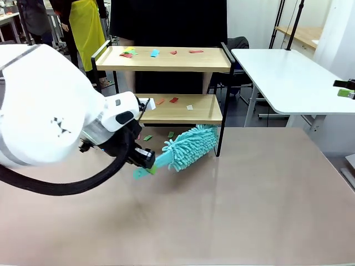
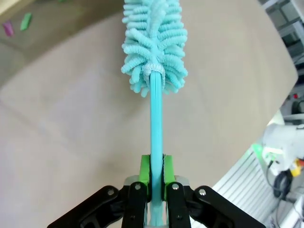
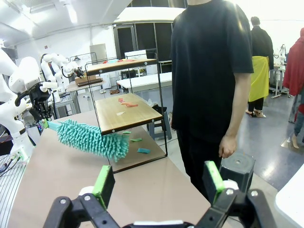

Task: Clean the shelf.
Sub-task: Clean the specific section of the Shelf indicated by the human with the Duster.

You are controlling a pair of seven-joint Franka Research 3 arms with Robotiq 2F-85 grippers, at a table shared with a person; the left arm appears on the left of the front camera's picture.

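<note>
We note beige worktop (image 1: 249,199); two-tier light-wood, black-framed shelf (image 1: 166,60) on its far side. Turquoise fluffy duster (image 1: 188,147) slants, head toward lower board. Left wrist view: left claw (image 2: 156,164) clamped on handle. Right wrist view: right claw (image 3: 159,180) wide, empty.

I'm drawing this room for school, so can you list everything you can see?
shelf: one, light wood boards in a black frame, far side of the table
duster: one, turquoise, fluffy head low by the shelf
top scraps: several, red, blue, yellow-green, upper board
lower scraps: a few, red and white, lower board
table scraps: a few, mostly green, under the shelf
table: one, beige, under everything
white table: one, right of the shelf
person: one, black shirt, standing by the shelf
left hand: black, green pads, shut on the duster's handle
right hand: black, green pads, open
</note>
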